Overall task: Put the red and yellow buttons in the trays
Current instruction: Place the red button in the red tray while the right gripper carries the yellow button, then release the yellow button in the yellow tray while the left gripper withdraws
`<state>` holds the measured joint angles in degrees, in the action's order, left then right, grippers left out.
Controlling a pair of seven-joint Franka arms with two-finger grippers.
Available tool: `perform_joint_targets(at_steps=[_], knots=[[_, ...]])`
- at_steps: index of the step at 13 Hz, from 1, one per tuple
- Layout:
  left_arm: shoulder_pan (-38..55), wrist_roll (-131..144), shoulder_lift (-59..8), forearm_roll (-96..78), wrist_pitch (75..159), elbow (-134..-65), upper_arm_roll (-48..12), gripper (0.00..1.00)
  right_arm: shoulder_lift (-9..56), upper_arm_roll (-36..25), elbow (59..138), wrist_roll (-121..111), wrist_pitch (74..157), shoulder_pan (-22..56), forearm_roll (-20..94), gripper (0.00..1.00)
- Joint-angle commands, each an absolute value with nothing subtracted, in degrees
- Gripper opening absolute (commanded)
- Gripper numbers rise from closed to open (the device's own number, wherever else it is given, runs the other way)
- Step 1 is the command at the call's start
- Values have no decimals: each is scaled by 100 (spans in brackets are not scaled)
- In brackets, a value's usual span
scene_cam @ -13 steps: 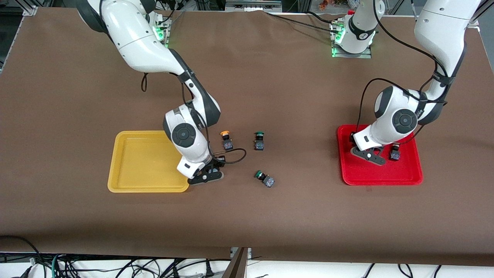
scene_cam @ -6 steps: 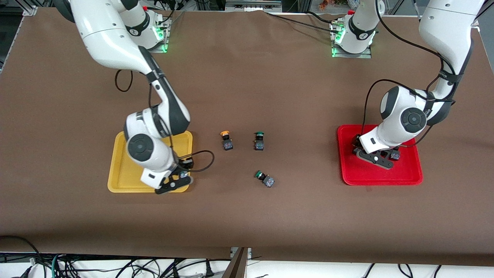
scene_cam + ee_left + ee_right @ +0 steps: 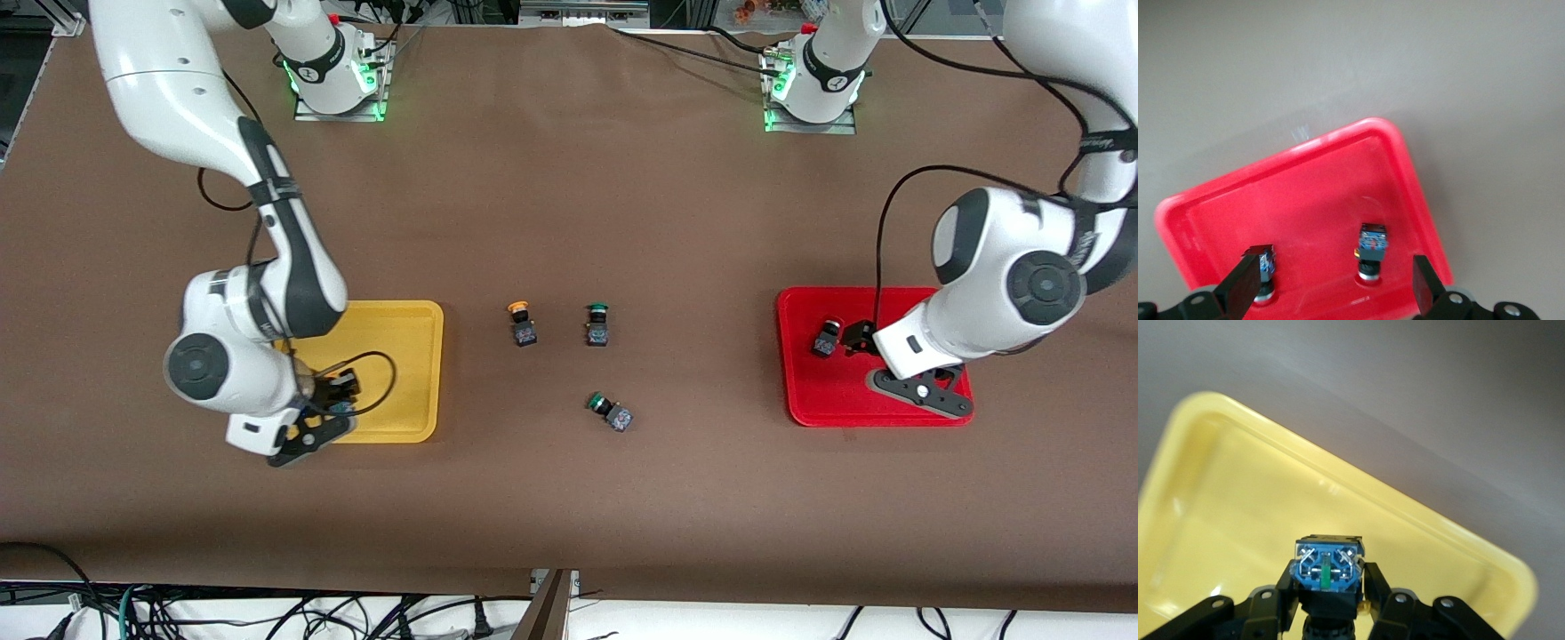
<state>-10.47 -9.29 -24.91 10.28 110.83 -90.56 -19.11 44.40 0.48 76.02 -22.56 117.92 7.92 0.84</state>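
My right gripper (image 3: 313, 427) is shut on a button (image 3: 1328, 570) with a black body and blue terminal end. It holds the button over the near part of the yellow tray (image 3: 391, 356), which also shows in the right wrist view (image 3: 1238, 487). My left gripper (image 3: 920, 391) is open and empty over the near part of the red tray (image 3: 836, 400). Two buttons (image 3: 1371, 248) (image 3: 1265, 267) lie in that tray (image 3: 1318, 193) between the spread fingers (image 3: 1238, 293). In the front view one red-capped button (image 3: 825, 338) shows; the arm hides the other. A yellow-capped button (image 3: 522, 324) lies on the table between the trays.
Two green-capped switches stay on the brown table: both lie on their sides, one beside the yellow-capped button, one nearer the front camera. The arm bases stand along the table's back edge.
My right gripper has carried its button from beside the yellow tray to over the tray's near part. My left gripper has drawn away across the red tray, leaving a button lying free.
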Motion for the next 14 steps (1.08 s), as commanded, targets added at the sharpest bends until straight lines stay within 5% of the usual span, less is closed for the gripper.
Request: perform_joint_targets(at_steps=[1, 9, 10, 11, 12, 14], knots=[[-932, -914, -2743, 949, 10452, -8228, -1942, 100, 4368, 132, 7813, -2742, 11961, 458, 97, 29], [-694, 571, -1118, 275, 8747, -8085, -1654, 100, 4280, 220, 8419, -2180, 11909, 457, 193, 40], [-677, 580, -803, 3, 8623, -8321, -1391, 100, 4272, 220, 8490, -2180, 11909, 457, 193, 49], [-607, 554, -487, -61, 8613, -8663, -1136, 100, 4245, 220, 8577, -2049, 11918, 457, 202, 74], [-493, 510, -231, -105, 8613, -8971, -899, 100, 4193, 220, 8622, -1856, 11901, 457, 202, 89], [-334, 536, -106, -105, 8605, -9106, -520, 100, 4053, 481, 8561, -1321, 11560, 501, 193, 92]])
